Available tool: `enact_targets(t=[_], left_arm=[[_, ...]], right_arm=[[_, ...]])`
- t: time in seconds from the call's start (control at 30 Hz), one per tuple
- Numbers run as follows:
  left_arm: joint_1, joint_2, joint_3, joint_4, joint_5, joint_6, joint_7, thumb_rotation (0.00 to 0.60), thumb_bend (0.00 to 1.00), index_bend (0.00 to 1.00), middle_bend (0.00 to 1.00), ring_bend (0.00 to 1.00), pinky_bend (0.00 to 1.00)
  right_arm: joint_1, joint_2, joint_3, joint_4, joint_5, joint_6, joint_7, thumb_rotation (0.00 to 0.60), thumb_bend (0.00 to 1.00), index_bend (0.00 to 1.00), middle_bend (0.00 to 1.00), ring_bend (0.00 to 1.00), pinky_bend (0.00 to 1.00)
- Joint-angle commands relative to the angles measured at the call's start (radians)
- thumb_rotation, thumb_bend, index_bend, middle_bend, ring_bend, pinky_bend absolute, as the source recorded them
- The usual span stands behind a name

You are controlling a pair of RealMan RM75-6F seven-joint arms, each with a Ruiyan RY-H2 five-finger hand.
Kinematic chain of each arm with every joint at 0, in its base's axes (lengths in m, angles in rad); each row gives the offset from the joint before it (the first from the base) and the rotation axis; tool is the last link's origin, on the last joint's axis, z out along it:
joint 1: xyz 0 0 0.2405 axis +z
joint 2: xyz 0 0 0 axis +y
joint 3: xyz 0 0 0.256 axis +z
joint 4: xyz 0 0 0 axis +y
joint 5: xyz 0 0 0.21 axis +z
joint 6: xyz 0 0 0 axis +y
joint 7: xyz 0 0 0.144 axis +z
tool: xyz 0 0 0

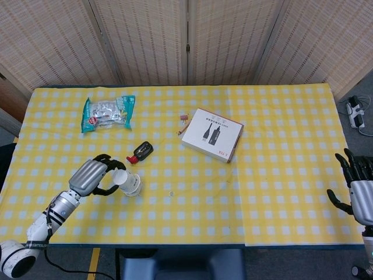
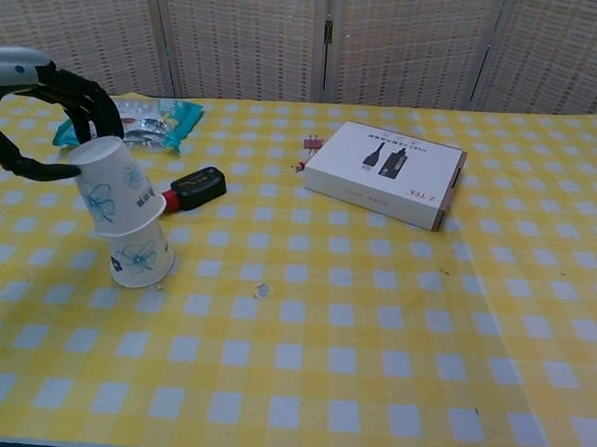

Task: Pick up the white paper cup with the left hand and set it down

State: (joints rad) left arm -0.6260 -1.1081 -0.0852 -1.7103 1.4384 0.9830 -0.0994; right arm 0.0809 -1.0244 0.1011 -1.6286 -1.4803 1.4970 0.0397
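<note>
My left hand (image 1: 89,177) grips a white paper cup (image 2: 112,188) with a blue flower print. Its fingers (image 2: 83,100) curl over the cup's top, and the cup tilts with its wide end down and to the right. Directly beneath it a second, similar cup (image 2: 142,258) stands on the yellow checked cloth, and the two overlap in the chest view. From the head camera the cups (image 1: 127,183) show as one white shape just right of the hand. My right hand (image 1: 359,193) hovers at the table's right edge, fingers spread, holding nothing.
A black and red device (image 2: 197,188) lies just behind the cups. A white box (image 2: 386,173) sits at the centre back with small clips (image 2: 310,144) to its left. A snack packet (image 1: 108,112) lies at the back left.
</note>
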Motion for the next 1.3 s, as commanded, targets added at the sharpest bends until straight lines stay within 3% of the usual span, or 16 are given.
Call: enact_targets(t=[0.03,0.33,0.53,0.9,1.3], left_arm=[[0.015,0.026,-0.004,-0.017,-0.005,0.032,0.055,0.600,0.44,0.44,0.43,0.38,0.19],[0.072,0.097,0.000,-0.051,-0.008,0.114,0.104,0.600,0.44,0.44,0.43,0.36,0.18],[0.111,0.090,0.023,-0.020,-0.032,0.137,0.174,0.600,0.44,0.44,0.43,0.35,0.16],[0.122,-0.040,0.056,0.089,-0.038,0.103,0.221,0.600,0.44,0.43,0.43,0.33,0.15],[0.102,-0.148,0.046,0.179,-0.059,0.069,0.269,0.600,0.44,0.43,0.42,0.31,0.13]], right_arm=[[0.001,0.000,0.000,0.000,0.000,0.000,0.000,0.600,0.35,0.00,0.01,0.10,0.00],[0.000,0.005,0.002,-0.007,-0.009,0.009,-0.002,0.600,0.35,0.00,0.01,0.10,0.00],[0.005,0.003,0.000,-0.009,-0.018,0.007,-0.003,0.600,0.35,0.00,0.01,0.10,0.00],[0.002,0.004,-0.003,-0.013,-0.024,0.013,-0.005,0.600,0.35,0.00,0.01,0.10,0.00],[-0.001,0.005,-0.005,-0.019,-0.017,0.011,-0.010,0.600,0.35,0.00,0.01,0.10,0.00]])
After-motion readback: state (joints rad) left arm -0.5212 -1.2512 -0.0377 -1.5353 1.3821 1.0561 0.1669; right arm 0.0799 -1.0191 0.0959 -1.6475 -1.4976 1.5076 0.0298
